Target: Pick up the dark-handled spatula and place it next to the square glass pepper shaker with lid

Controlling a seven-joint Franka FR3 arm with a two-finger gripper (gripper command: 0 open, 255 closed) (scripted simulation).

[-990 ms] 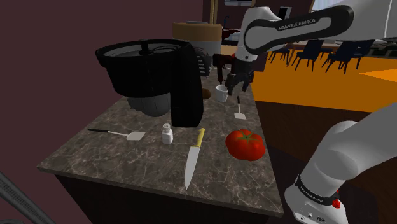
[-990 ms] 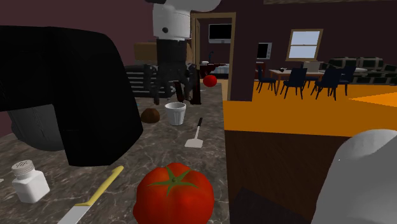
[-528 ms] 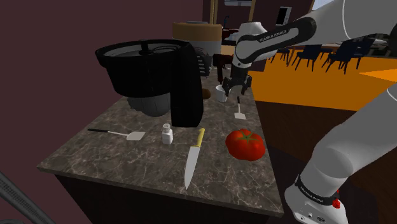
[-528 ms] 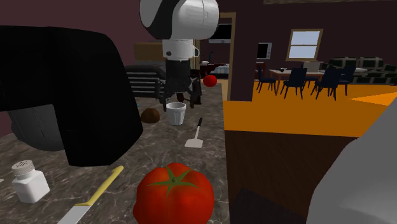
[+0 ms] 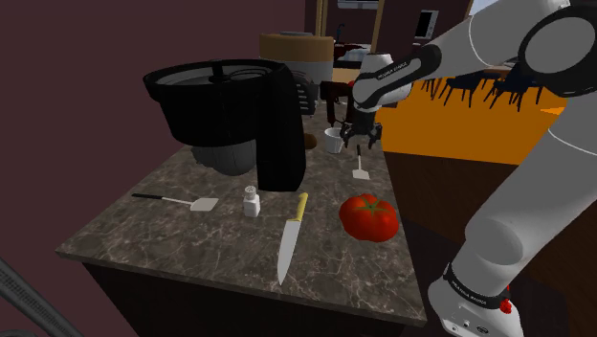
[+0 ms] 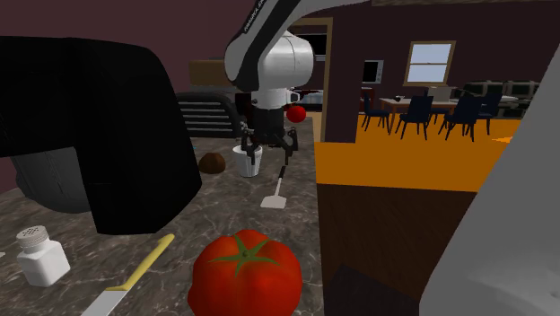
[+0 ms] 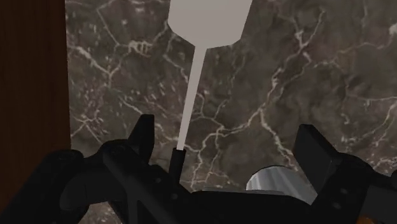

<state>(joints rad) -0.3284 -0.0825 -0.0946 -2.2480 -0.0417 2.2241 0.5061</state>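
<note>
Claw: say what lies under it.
Under the open claw the spatula lies on the marbled counter, its pale blade beyond the fingers. The claw's body covers most of its dark handle.

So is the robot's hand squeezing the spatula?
No, the gripper has its two fingers standing wide apart on either side of the spatula, which lies flat on the counter.

We find a dim interior: the dark veined marble counter [image 5: 172,225] lies in low, even light, while the orange floor [image 5: 459,124] and pale window [image 6: 429,61] glow at upper right.
</note>
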